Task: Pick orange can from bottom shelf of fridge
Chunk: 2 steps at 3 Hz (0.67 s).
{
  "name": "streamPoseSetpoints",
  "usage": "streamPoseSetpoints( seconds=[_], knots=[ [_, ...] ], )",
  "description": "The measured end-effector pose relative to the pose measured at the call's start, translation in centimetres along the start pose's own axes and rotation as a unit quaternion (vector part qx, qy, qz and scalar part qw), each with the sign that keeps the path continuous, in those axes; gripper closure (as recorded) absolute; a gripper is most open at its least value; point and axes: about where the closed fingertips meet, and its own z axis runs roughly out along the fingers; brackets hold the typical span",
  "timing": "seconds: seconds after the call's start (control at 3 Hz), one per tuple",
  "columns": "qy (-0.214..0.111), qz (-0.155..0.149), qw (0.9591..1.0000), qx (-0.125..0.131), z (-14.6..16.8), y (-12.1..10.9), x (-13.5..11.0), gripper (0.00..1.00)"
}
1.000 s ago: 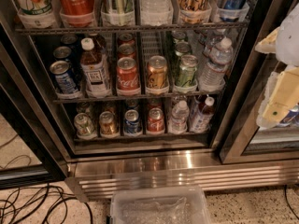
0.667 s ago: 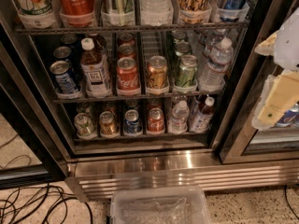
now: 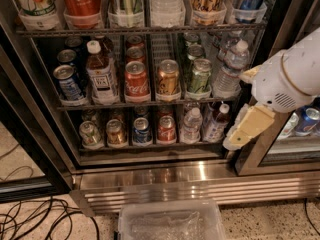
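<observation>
The small orange-bronze aluminium can [image 3: 116, 132] stood upright in the front row of the dark wire bottom shelf [image 3: 150, 147] of the tall black-framed drinks fridge [image 3: 200, 183], second from the left, between a green-and-silver can [image 3: 90, 133] and a blue can [image 3: 141, 130]. The robot's white-and-cream gripper [image 3: 245, 131] hung at the shelf's right end, in front of the fridge and well apart from the orange can. It was fully open.

I see my arm's white rounded wrist housing [image 3: 305, 59] with a thin tan ring [image 3: 287, 79] and a small slotted vent [image 3: 285, 100]; my gripper [image 3: 244, 133], cream-yellow and blocky, sits at right
</observation>
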Motion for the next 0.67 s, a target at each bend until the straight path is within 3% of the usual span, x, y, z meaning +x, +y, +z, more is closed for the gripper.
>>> streamPoseSetpoints(
  seconds=[0.33, 0.67],
  knots=[
    [-0.023, 0.002, 0.9992, 0.032, -0.09, -1.51, -1.24, 0.0],
    [-0.023, 0.002, 0.9992, 0.032, -0.09, -1.51, -1.24, 0.0]
  ],
)
